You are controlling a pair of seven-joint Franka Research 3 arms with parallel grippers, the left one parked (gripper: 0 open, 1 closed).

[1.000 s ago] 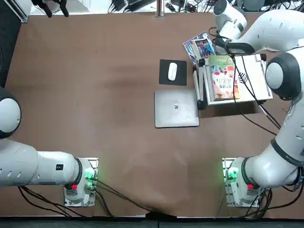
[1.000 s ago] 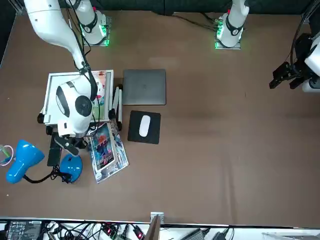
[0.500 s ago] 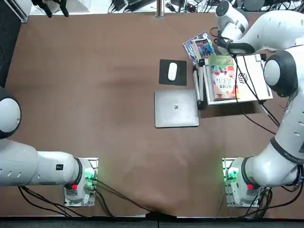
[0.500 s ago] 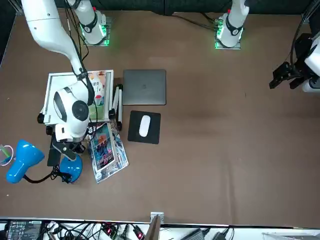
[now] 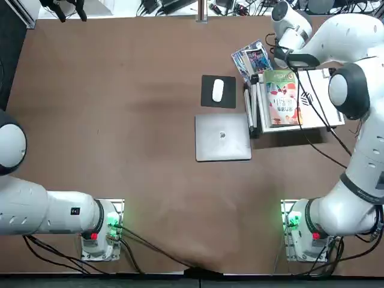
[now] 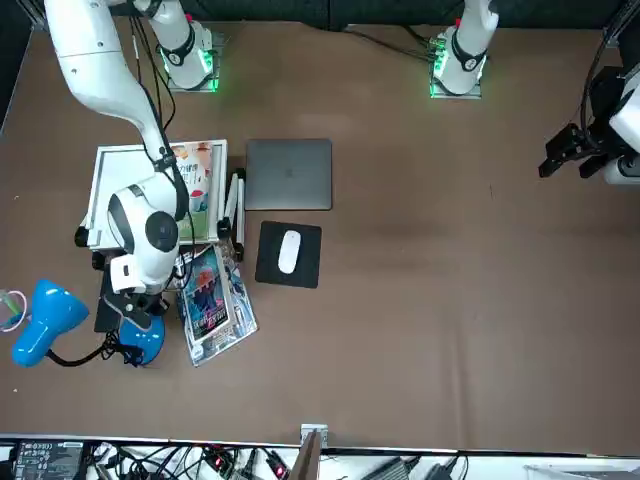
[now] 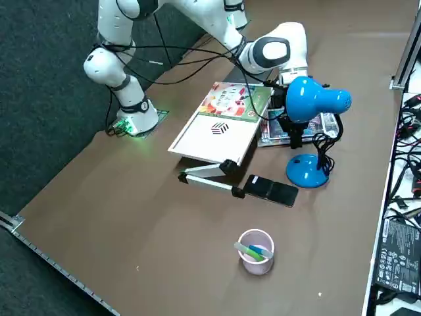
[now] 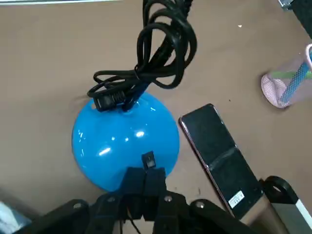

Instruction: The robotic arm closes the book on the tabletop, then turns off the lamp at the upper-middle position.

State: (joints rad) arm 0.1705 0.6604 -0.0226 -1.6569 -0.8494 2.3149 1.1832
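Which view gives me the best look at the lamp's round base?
The right wrist view: the blue base fills much of it, with the right gripper just over its edge and the coiled cable over another part. The right side view shows the base beneath the lamp head, smaller. The front view has it partly behind the gripper. I can't make it out in the top view.

right arm bent, claw (image 8: 148,165) pointing down, fingers apparently together

Top view: overhead, looking down on the surface (image 5: 150,78). Front view: across it, facing the robot. Right side view: raised, diagonal, from the robot's right edge. Wrist view: close; shares blue lamp base (image 8: 124,141) with side view.
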